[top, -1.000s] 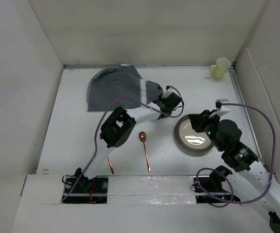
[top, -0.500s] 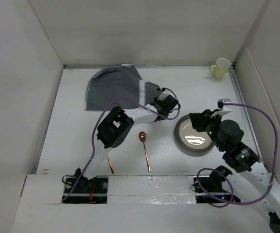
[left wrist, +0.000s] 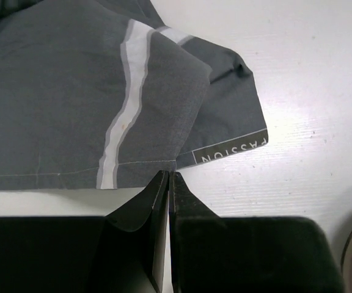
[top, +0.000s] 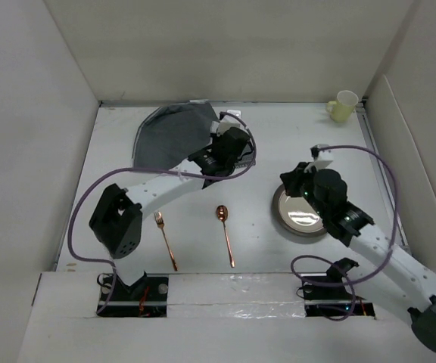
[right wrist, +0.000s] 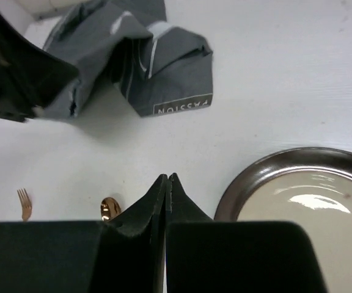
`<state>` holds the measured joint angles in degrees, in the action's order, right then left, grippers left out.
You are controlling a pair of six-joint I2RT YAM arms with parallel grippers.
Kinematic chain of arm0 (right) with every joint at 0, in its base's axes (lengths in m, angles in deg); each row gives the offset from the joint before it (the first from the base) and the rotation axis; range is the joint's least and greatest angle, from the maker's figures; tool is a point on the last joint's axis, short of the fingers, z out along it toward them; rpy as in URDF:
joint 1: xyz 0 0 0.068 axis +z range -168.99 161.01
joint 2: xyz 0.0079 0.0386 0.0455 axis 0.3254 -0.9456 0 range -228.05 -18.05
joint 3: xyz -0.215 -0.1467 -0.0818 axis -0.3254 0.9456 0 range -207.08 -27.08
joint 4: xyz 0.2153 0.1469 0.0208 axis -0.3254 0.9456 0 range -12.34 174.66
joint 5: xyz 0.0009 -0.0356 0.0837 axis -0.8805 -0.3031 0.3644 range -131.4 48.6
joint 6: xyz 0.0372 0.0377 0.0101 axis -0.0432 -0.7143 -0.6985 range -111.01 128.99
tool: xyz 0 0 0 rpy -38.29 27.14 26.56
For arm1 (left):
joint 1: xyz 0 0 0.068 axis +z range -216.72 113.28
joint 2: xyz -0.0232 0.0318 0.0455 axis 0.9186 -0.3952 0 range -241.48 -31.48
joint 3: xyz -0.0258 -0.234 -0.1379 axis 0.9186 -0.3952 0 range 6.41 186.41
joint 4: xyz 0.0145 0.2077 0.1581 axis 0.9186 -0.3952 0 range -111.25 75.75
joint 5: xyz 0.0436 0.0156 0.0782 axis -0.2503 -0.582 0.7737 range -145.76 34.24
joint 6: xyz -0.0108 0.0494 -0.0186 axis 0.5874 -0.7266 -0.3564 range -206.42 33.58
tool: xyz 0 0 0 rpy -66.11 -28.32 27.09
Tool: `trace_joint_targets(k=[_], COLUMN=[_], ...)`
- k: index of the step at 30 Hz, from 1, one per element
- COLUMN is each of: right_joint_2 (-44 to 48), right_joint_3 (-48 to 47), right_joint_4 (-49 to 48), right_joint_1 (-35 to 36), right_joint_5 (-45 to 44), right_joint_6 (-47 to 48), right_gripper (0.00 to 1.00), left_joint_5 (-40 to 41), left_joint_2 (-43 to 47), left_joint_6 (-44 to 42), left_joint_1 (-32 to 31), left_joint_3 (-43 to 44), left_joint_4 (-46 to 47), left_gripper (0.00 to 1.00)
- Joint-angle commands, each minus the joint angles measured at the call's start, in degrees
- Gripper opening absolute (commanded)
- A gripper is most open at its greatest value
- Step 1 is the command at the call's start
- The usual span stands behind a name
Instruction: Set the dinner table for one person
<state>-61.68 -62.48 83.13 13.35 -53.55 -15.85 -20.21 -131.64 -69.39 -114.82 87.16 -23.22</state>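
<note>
The dinner table is a white tabletop. A dark grey striped placemat lies rumpled at its back left. My left gripper is over the mat's near right part. In the left wrist view it is shut, tips at the placemat hem, which is pinched between them and lifted off the table. My right gripper hovers beside the left rim of a dark-rimmed plate. In the right wrist view it is shut and empty over bare table, the plate to its right.
A copper spoon and a copper fork lie near the front edge, left of the plate. A pale yellow cup stands in the back right corner. White walls enclose the table on three sides.
My left arm has swung away from the plate to the back left, over the placemat, uncovering the fork. My right gripper has closed and shifted slightly back and left.
</note>
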Motion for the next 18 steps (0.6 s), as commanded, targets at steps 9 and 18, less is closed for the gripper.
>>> trace_joint_targets(k=[9, 18], right_joint_2=[-41.4, -59.6], right_joint_3=[-15.5, -24.0], right_joint_4=[-15.4, -15.5], right_joint_1=[-4.5, -8.6], right_joint_5=[9.2, 18.6], right_joint_6=[2.1, -0.9], right_gripper=[0.52, 0.52], left_joint_5=[2.7, 9.5], left_joint_2=[10.6, 16.5], left_joint_6=[2.5, 3.4], left_joint_1=[2.8, 2.8], left_joint_3=[-8.6, -6.0], left_joint_4=[-3.2, -14.6], left_gripper=[0.0, 0.0])
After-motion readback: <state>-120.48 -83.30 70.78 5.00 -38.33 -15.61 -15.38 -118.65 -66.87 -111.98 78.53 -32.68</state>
